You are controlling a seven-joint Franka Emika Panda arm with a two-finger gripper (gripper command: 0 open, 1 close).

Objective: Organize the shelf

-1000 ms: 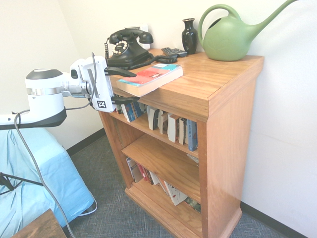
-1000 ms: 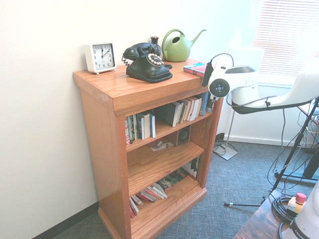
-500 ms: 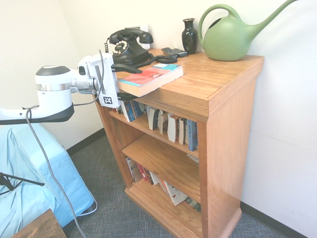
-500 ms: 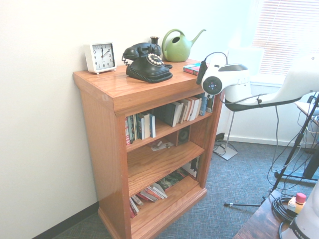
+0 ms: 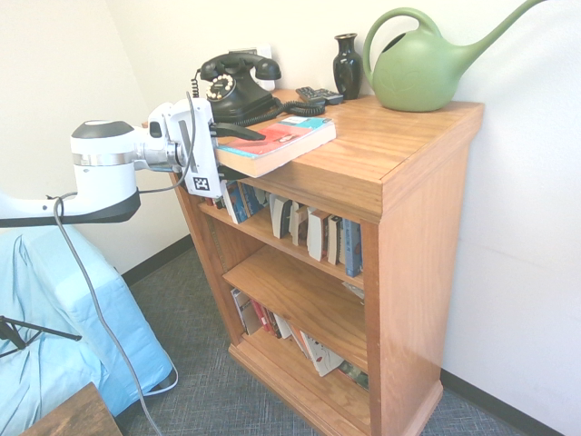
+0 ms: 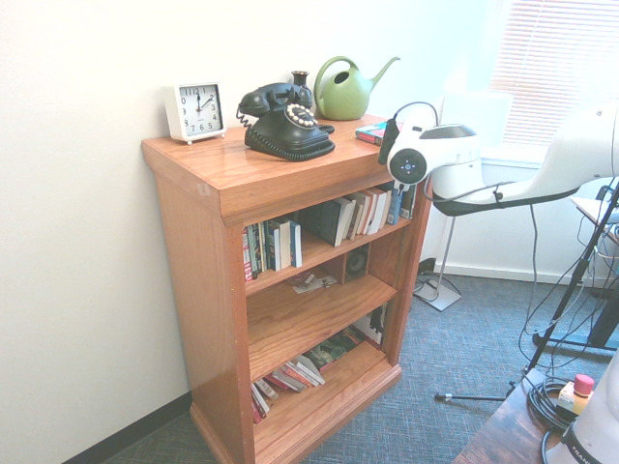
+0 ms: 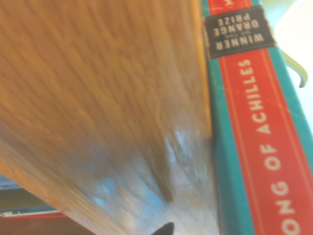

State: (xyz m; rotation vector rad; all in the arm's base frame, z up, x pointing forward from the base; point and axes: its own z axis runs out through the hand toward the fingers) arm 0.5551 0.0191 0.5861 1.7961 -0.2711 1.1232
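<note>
While my arm reaches level from the left of the first exterior view, these lines hold:
Shelf (image 5: 408, 173): honey-brown, fills the middle and right of the first exterior view, stands against the wall; books in rows on its tiers.
Tool (image 5: 238, 153): mine, at the shelf's top left corner; one dark finger (image 5: 241, 133) lies over the book, the other under the overhanging top edge. Jaws apart, straddling book and edge; I cannot tell whether they press on either.
Book (image 5: 277, 143): red and teal, flat on the shelf top, its near end jutting past the edge toward my tool.
Wrist view: wood grain of the top close up; red spine (image 7: 254, 142) with white lettering beside it.
Phone (image 5: 234, 86): black, upper middle, just behind the book.
Vase (image 5: 347, 65): dark, at the back of the top.
Can (image 5: 422, 65): green watering can, upper right.
Clock (image 6: 194, 110): white, upper left of the second exterior view, on the far end of the top.
</note>
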